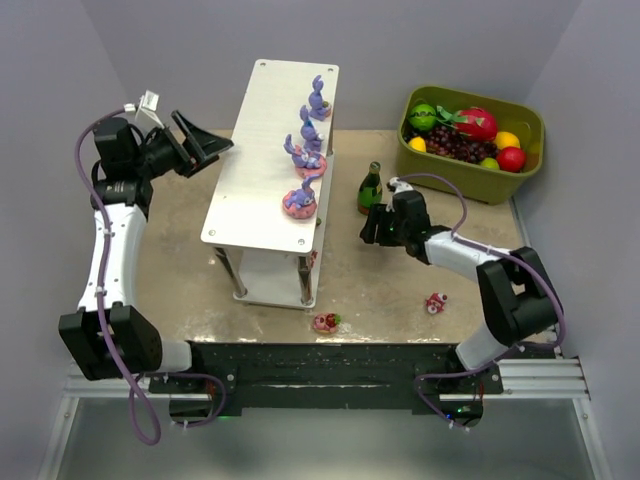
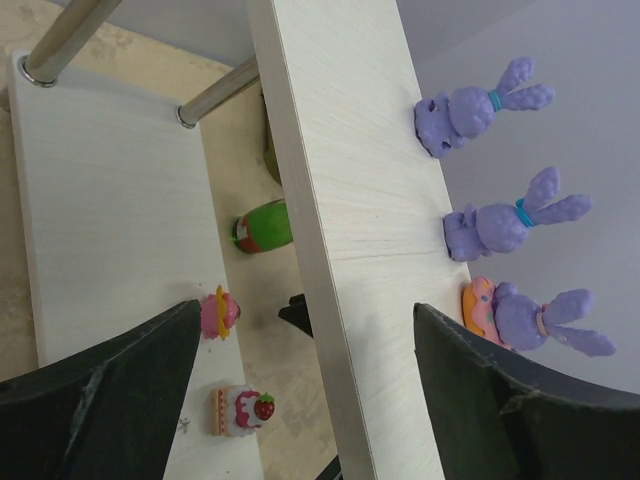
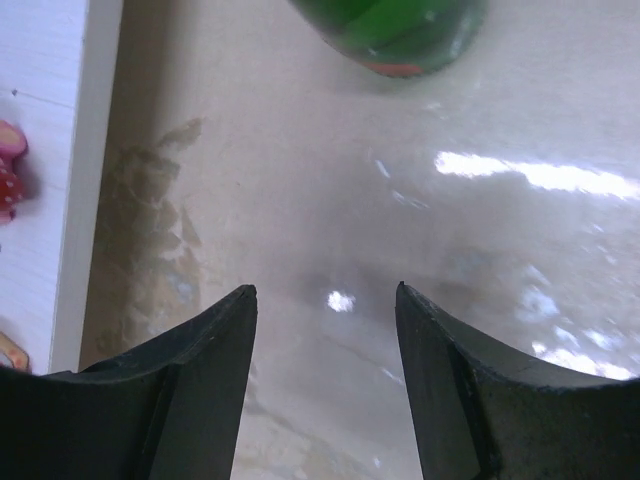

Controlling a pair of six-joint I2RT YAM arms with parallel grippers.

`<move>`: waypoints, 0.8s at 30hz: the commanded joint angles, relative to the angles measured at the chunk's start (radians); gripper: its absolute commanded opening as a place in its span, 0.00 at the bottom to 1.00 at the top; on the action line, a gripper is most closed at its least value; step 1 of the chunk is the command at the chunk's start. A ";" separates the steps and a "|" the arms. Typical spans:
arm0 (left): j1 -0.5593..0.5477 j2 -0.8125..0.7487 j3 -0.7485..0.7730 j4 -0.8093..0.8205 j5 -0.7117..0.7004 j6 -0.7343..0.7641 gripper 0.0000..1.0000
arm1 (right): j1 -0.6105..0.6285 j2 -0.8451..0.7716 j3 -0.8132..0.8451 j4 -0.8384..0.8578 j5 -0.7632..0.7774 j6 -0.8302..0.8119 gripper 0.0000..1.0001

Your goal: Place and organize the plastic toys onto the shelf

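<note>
Left hand [image 2: 305,310]: you have it spread wide with nothing between the fingers [image 2: 100,400], raised off the table [image 1: 380,290] at the shelf's long side.
Shelf [image 1: 258,150]: the edge of its top board runs straight out between your left fingers, and its lower tier [image 2: 110,200] lies past the left finger.
Bunnies [image 1: 310,128]: four purple ones stand in a row on the top board, along the long edge away from your left hand. The wrist view shows three of them, and the nearest [image 2: 530,318], on a pink base, is just off your right fingertip.
Tier pieces: a pink piece [image 2: 218,312] sits just beside your left fingertip. A strawberry-topped piece [image 2: 242,410] sits at the tier's edge, nearer the wrist.
Right hand [image 3: 325,300]: it is spread and empty, low over bare table.
Bottle [image 3: 400,30]: it is dark green and stands just beyond your right fingertips, not touching them.
Loose pieces: one pink piece [image 1: 435,302] lies on the table behind your right hand, beside its arm. Another [image 1: 325,322] lies closer to you, near the shelf's near end.
Bin [image 1: 452,172]: it is olive-green and holds fruit, well beyond your right hand and off to its right.
</note>
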 commanded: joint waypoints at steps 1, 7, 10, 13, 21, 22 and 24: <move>0.014 -0.076 -0.031 0.065 -0.019 0.000 0.96 | 0.037 0.097 0.019 0.218 0.069 0.059 0.61; 0.036 -0.126 -0.027 0.032 -0.091 0.037 0.99 | 0.052 0.217 0.101 0.212 0.170 0.090 0.59; 0.045 -0.161 -0.024 -0.014 -0.198 0.076 0.99 | 0.052 0.251 0.095 0.273 0.222 0.104 0.61; 0.049 -0.181 -0.005 -0.068 -0.303 0.106 0.99 | 0.052 0.296 0.142 0.271 0.253 0.111 0.60; 0.051 -0.185 0.022 -0.152 -0.381 0.136 1.00 | 0.051 0.415 0.243 0.220 0.313 0.170 0.57; 0.051 -0.185 0.022 -0.159 -0.383 0.138 1.00 | 0.051 0.421 0.257 0.215 0.343 0.177 0.56; 0.049 -0.185 0.022 -0.163 -0.384 0.141 0.99 | 0.050 0.428 0.260 0.209 0.371 0.187 0.55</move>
